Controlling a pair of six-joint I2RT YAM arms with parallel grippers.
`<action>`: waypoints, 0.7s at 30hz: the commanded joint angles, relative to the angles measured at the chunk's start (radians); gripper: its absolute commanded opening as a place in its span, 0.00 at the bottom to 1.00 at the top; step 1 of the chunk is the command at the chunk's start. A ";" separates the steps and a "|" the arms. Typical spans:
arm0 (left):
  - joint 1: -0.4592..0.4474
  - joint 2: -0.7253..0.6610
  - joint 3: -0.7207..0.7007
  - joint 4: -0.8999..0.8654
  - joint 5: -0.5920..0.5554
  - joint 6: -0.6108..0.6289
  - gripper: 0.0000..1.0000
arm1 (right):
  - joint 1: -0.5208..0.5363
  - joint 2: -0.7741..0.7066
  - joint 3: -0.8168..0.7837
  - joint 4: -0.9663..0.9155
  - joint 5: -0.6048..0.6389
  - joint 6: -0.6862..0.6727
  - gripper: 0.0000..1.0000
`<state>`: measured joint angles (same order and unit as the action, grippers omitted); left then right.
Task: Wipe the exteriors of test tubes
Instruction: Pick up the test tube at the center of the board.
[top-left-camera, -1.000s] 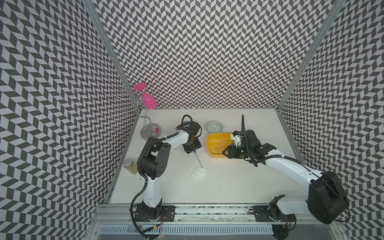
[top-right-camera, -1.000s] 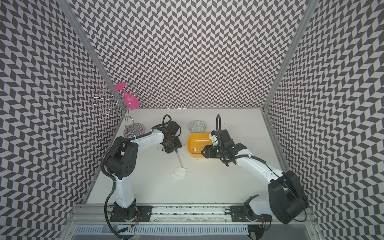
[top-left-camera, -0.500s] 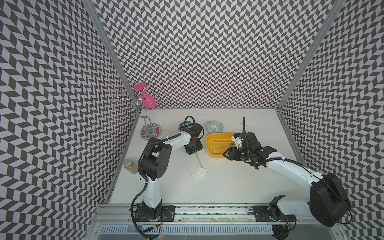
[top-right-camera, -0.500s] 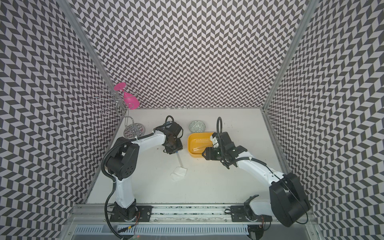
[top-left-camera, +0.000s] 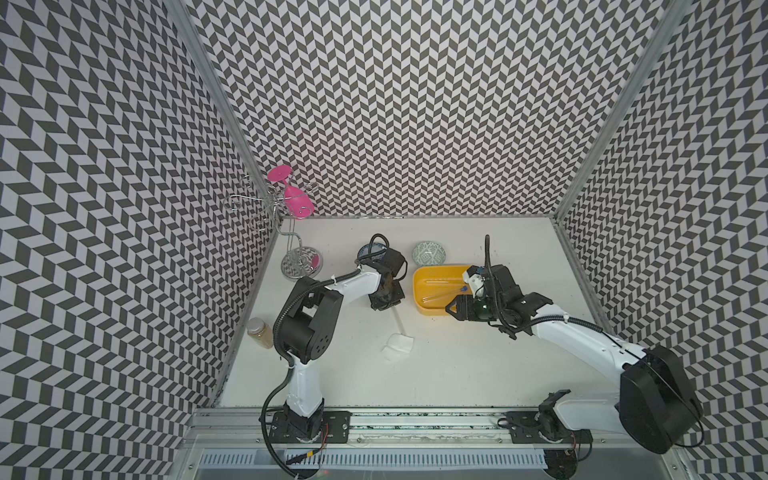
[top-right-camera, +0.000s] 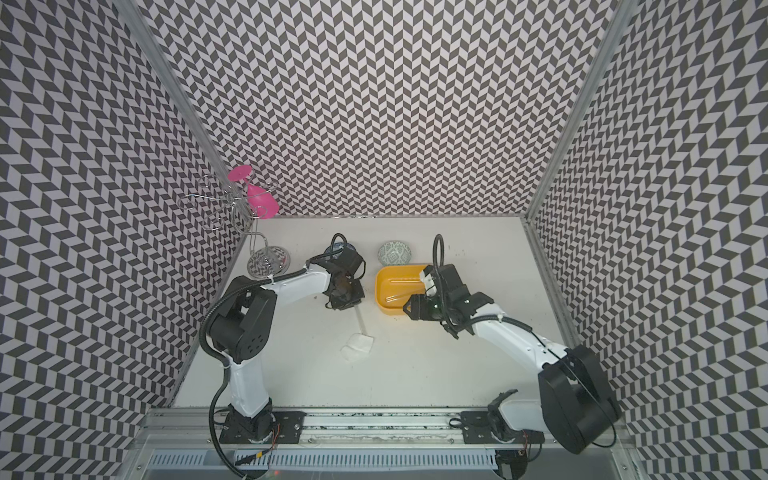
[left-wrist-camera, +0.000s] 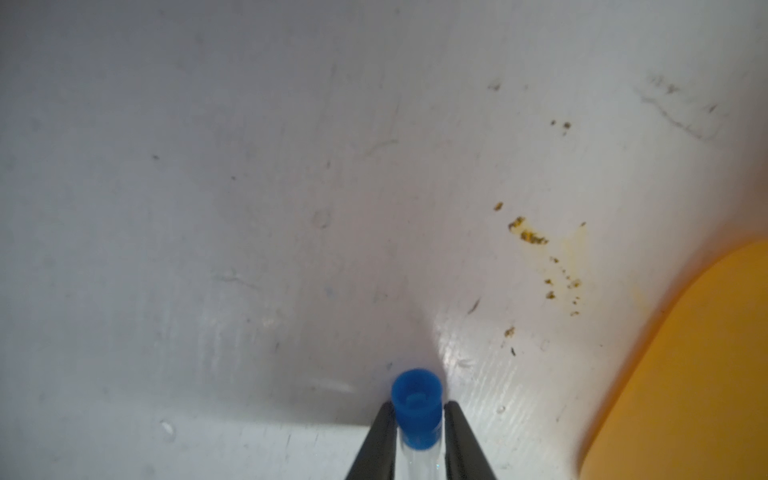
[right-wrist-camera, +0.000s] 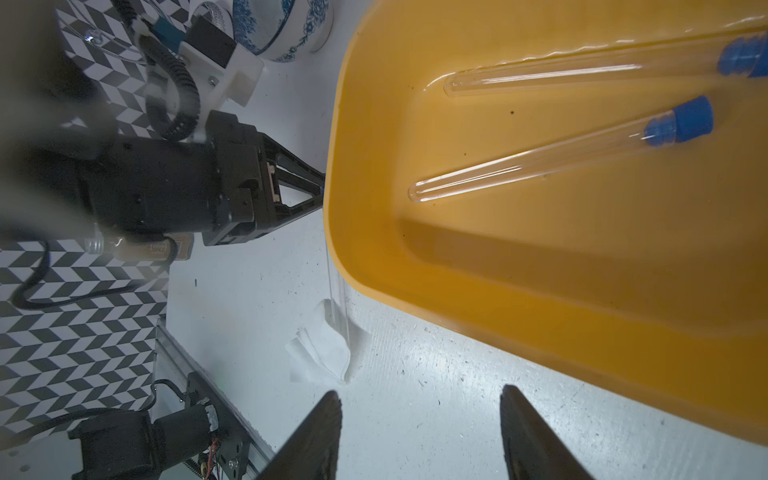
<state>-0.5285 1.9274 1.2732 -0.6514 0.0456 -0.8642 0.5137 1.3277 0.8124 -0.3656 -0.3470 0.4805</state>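
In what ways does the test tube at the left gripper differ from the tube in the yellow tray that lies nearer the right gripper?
The gripper tube lies on the bare table, its round end at the tissue; the tray tube lies inside the yellow tray. The fingers of the left gripper clasp the gripper tube's capped end; nothing touches the tray tube. Both are clear, slim and blue-capped.

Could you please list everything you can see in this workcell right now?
test tubes: two, clear, blue-capped, inside tub
third test tube: one, clear, blue-capped, between left tool and tissue
tub: one, yellow, mid-table
tissue: one, white, at third test tube's tip
bowls: two, patterned, behind tub and left tool
rack: one, wire, back-left corner, holding pink glass
jar: one, brownish, left wall
left tool: black, closed on third test tube's cap
right tool: black, open, beside tub
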 joint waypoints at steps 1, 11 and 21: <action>0.002 0.053 -0.060 -0.025 -0.005 0.009 0.21 | 0.014 -0.013 -0.003 0.042 0.013 0.008 0.60; 0.073 -0.046 -0.033 -0.013 -0.018 0.046 0.16 | 0.094 0.056 0.098 -0.012 0.029 -0.051 0.60; 0.120 -0.267 0.014 -0.012 -0.092 0.100 0.15 | 0.213 0.184 0.230 -0.034 0.032 -0.073 0.60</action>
<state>-0.4107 1.7370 1.2606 -0.6594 0.0010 -0.7933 0.7067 1.4769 1.0031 -0.4042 -0.3222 0.4255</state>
